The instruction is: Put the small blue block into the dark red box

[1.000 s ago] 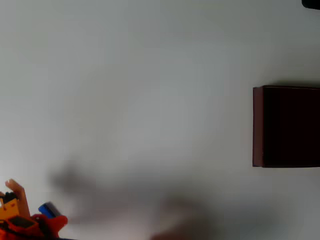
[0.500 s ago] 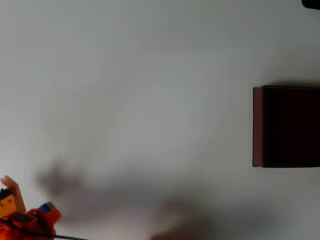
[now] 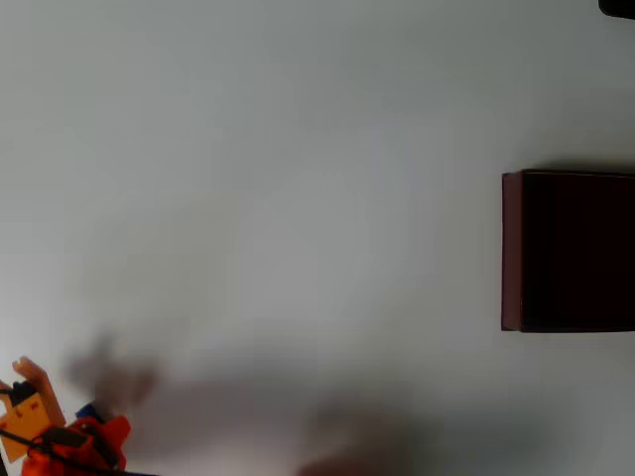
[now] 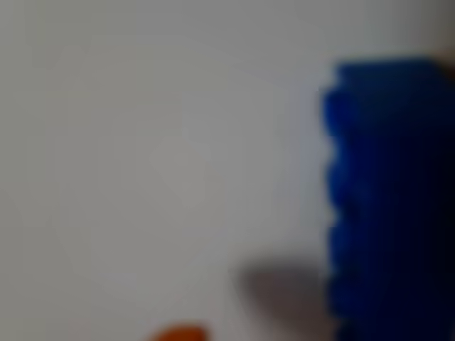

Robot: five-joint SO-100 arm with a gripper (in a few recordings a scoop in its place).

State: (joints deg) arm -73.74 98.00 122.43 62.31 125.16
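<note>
The small blue block point(image 3: 87, 409) lies near the bottom left corner of the overhead view, mostly covered by the orange arm. In the wrist view the small blue block point(image 4: 391, 199) looms large and blurred at the right, studded edge facing left, resting on the white table. My gripper point(image 3: 69, 399) hangs over it, a pale finger point(image 3: 30, 379) to the left and a red finger point(image 3: 111, 432) to the right, spread apart with the block beside the red one. An orange fingertip point(image 4: 178, 332) shows at the wrist view's bottom edge. The dark red box point(image 3: 568, 251) sits far off at the right edge.
A white tabletop point(image 3: 298, 198) spans the stretch between the gripper and the box. A small dark object point(image 3: 617, 7) sits at the top right corner. The arm's soft shadows fall along the bottom of the overhead view.
The gripper has shifted slightly left and come down over the block, so less of the blue shows now. Its shadow on the table has slid left. The box has not moved.
</note>
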